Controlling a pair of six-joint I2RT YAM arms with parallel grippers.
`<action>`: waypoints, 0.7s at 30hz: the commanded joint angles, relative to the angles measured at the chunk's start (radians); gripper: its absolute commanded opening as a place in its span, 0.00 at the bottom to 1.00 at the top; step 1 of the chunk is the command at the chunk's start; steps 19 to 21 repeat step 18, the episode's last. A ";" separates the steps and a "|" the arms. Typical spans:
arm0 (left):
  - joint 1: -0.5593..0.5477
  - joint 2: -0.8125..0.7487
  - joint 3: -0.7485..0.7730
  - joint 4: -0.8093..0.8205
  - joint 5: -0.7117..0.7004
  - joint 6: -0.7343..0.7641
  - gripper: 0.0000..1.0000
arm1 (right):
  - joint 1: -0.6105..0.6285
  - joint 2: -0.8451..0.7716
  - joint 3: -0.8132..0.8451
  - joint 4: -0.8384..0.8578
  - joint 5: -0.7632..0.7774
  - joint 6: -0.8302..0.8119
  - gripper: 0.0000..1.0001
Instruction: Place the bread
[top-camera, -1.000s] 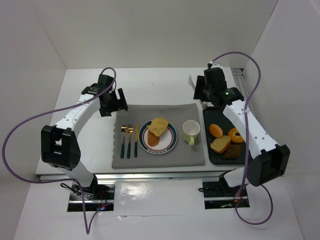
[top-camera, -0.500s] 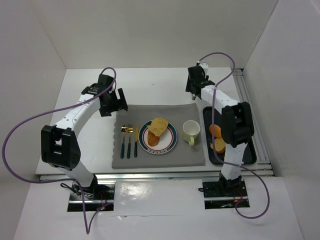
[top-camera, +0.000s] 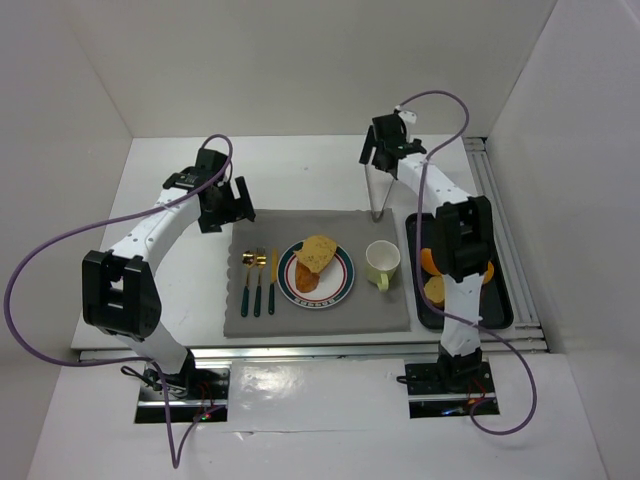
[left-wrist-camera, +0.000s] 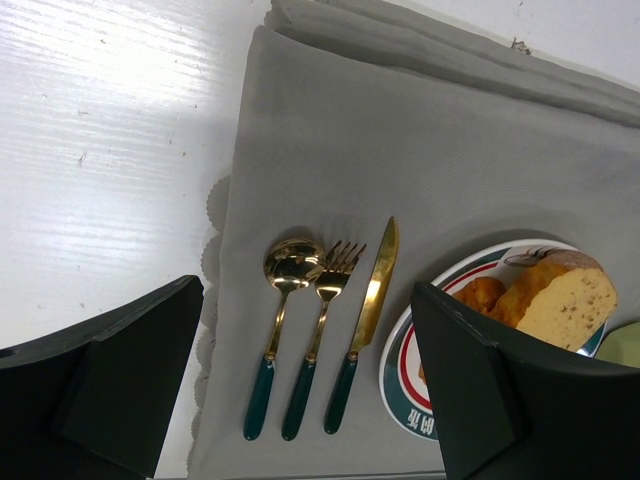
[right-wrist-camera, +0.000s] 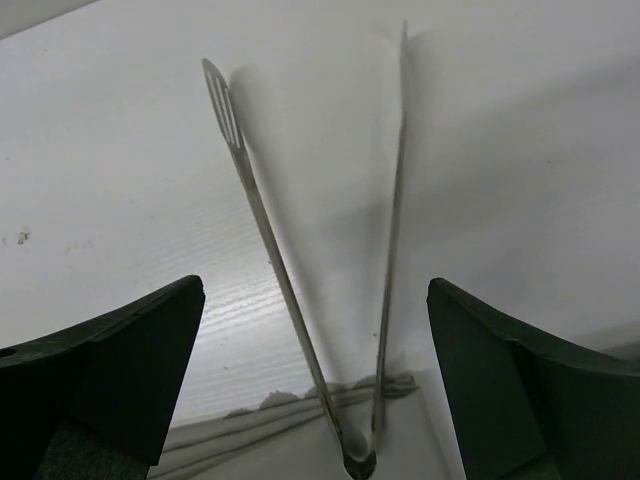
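Observation:
On the striped plate (top-camera: 342, 283) lie a slice of bread (top-camera: 319, 252) and a browner piece (top-camera: 306, 277); both also show in the left wrist view, the slice (left-wrist-camera: 565, 303) on the plate (left-wrist-camera: 400, 370). More bread (top-camera: 431, 261) lies in the black tray (top-camera: 497, 305), partly behind the right arm. Metal tongs (top-camera: 377, 196) lie spread on the white table, their hinge at the mat's far edge. My right gripper (top-camera: 384, 152) hangs open above the tongs (right-wrist-camera: 270, 240), its fingers (right-wrist-camera: 110, 370) wide apart and touching nothing. My left gripper (top-camera: 228, 206) is open at the mat's far left corner.
A grey mat (top-camera: 250, 325) carries a spoon (left-wrist-camera: 285, 268), fork (left-wrist-camera: 334, 262) and knife (left-wrist-camera: 374, 285) with green handles, left of the plate. A pale green cup (top-camera: 382, 263) stands right of the plate. White walls close in the table on three sides.
My right gripper has moved left and back from the tray's far end and opened its jaws. The tongs now lie free on the table. The left arm has not moved.

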 joint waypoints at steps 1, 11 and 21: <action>0.000 0.002 0.024 -0.004 -0.016 0.024 0.99 | -0.038 -0.124 0.001 -0.126 0.030 0.088 1.00; 0.000 -0.018 0.048 -0.013 -0.034 0.044 0.99 | -0.139 -0.495 -0.435 -0.181 0.109 0.108 1.00; 0.000 -0.018 0.057 -0.013 -0.034 0.044 0.99 | -0.188 -0.660 -0.675 -0.118 0.121 0.076 1.00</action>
